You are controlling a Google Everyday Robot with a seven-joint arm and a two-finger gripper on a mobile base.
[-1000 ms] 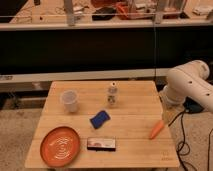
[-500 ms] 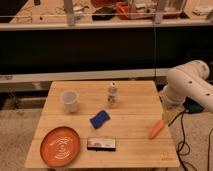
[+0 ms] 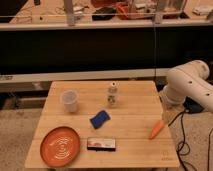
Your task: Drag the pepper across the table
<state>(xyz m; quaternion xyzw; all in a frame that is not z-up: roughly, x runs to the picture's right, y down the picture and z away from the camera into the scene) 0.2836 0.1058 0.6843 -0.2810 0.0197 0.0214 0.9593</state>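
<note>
Risks knocking the pepper (image 3: 156, 129) off the nearby right edge of the table (image 3: 135, 107), with the gripper (image 3: 166, 116) poised just above it, grip state impossible to tell.

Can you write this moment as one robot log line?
gripper: over table right edge, just above pepper | pepper: lying on table near right edge | contact: none
</note>
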